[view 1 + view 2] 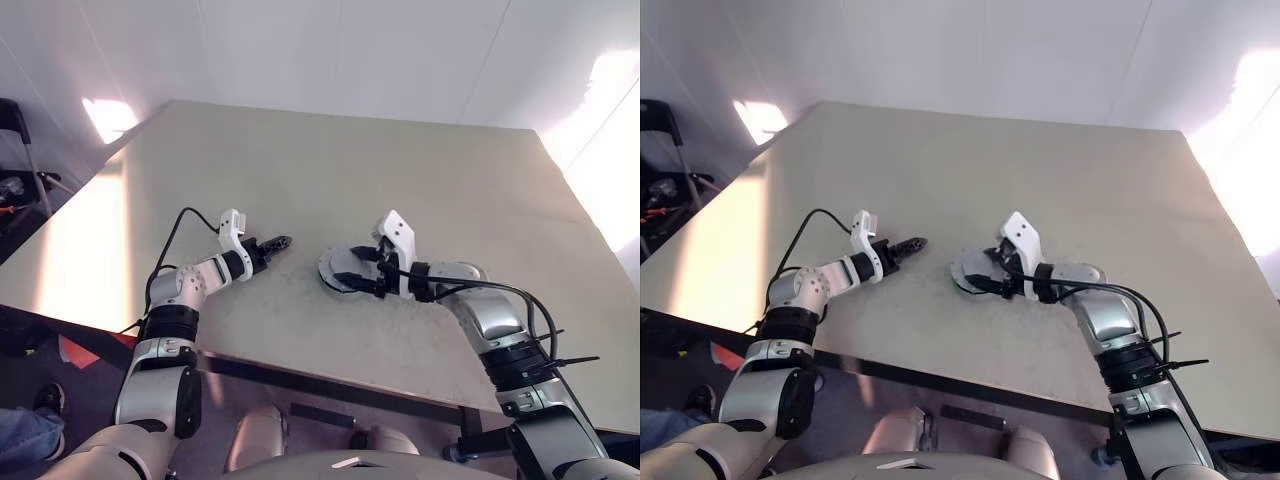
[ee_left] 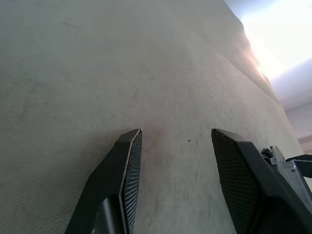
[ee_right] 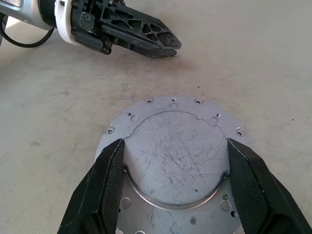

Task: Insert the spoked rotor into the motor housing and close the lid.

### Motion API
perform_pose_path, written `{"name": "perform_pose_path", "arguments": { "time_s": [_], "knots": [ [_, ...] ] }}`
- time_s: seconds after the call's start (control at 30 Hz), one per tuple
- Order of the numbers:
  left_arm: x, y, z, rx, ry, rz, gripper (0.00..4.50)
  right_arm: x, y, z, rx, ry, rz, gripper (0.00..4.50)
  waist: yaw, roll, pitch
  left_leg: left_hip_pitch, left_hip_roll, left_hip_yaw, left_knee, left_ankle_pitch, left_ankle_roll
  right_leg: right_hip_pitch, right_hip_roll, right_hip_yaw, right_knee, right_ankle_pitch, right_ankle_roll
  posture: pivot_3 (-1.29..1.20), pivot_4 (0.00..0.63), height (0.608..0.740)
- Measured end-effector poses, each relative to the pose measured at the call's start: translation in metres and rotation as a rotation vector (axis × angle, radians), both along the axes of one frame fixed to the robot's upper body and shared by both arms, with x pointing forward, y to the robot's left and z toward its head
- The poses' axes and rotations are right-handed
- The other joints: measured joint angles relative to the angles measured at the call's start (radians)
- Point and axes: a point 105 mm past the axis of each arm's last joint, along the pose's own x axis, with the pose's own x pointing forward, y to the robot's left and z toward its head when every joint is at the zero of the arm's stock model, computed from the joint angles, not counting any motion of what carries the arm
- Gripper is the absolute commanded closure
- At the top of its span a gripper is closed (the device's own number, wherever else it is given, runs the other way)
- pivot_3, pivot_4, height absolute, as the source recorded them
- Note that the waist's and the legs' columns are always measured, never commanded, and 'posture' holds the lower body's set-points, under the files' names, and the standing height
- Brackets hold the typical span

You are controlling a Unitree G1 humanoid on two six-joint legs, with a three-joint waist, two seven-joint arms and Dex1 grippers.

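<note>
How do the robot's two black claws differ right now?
The right gripper holds a silvery-grey round metal disc low over the beige table, its fingers set wide at the disc's raised centre. The left gripper stands open over bare table, holding nothing, with a narrower gap. Both point low across the tabletop, towards each other.

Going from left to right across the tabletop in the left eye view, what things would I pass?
Left tool, open with nothing between its fingers → bare stretch of table → silvery round lid held low over the table → right tool, its fingers standing on either side of the disc's raised centre.
</note>
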Motion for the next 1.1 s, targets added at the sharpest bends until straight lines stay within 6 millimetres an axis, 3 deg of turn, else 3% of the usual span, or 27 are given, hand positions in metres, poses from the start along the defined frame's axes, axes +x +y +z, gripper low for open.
{"name": "perform_pose_path", "arguments": {
  "time_s": [1.1],
  "knots": [
    [-0.0005,0.0003,-0.0005,0.001,0.0,0.002,2.07,0.0008,-0.0001,-0.0036,-0.043,-0.02,0.001,1.4,0.0,0.0,0.0,0.001,0.0,0.0,0.0,0.0,0.0,0.001,0.0,0.0,0.0,0.0,0.0,0.0,0.0,0.74]
  ]
}}
